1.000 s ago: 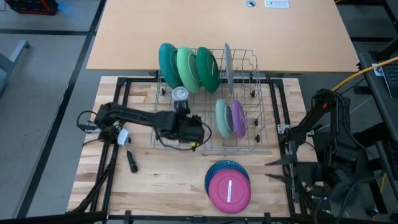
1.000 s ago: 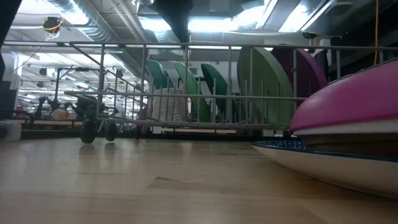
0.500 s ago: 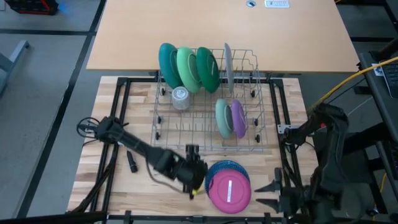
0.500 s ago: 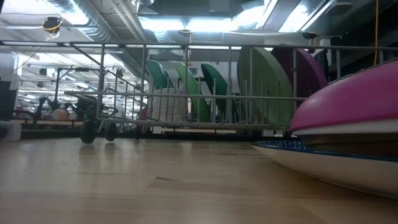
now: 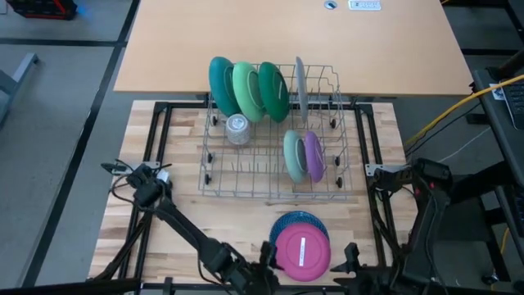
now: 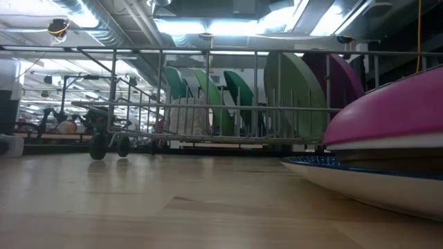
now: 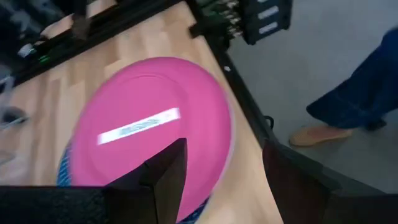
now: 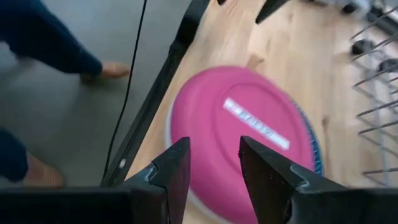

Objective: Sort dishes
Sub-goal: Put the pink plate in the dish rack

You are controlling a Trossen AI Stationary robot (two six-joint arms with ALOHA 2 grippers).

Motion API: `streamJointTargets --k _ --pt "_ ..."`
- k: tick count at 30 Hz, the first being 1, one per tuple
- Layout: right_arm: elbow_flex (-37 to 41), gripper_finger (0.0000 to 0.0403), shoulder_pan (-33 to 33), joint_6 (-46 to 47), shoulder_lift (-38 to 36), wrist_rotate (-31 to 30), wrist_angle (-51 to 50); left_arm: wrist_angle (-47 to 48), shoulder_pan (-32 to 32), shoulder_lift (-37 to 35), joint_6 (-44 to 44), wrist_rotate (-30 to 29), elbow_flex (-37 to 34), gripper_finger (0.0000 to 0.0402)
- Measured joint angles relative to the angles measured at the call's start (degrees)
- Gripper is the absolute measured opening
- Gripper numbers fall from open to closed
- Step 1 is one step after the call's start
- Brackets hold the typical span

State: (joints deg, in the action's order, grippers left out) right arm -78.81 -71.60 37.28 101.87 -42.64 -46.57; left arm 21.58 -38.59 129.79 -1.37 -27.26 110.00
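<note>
Both arms have swung away from the wire rack (image 5: 274, 135) to the near edge of the tabletop (image 5: 188, 217), flanking the pink plate (image 5: 301, 252), the landmark here. The left gripper (image 7: 217, 177), a second ago over the rack, now sits just left of it, jaws apart and empty. The right gripper (image 8: 214, 165) sits just right of it, jaws likewise apart. The pink plate tops the blue plate (image 5: 288, 222), untouched, and looks to be the next dish picked.
</note>
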Motion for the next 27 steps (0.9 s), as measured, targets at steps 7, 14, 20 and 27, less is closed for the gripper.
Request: streamJointTargets --k 7,14,20,27 --pt "0.0 0.0144 0.6 2.1 4.3 1.3 -1.0 -3.5 -0.1 5.7 9.1 -0.9 0.0 0.0198" --pt "0.0 0.0144 3.0 20.4 6.1 4.8 -16.6 -4.1 0.0 6.8 16.7 -5.8 0.0 0.0198" --pt "0.0 0.0144 5.9 27.2 6.1 13.7 -27.2 -3.1 0.0 6.8 18.3 -5.8 0.0 0.0198" --pt "1.9 0.0144 9.4 26.9 6.1 17.1 -23.1 -0.8 0.5 7.2 18.1 -5.9 0.0 0.0198"
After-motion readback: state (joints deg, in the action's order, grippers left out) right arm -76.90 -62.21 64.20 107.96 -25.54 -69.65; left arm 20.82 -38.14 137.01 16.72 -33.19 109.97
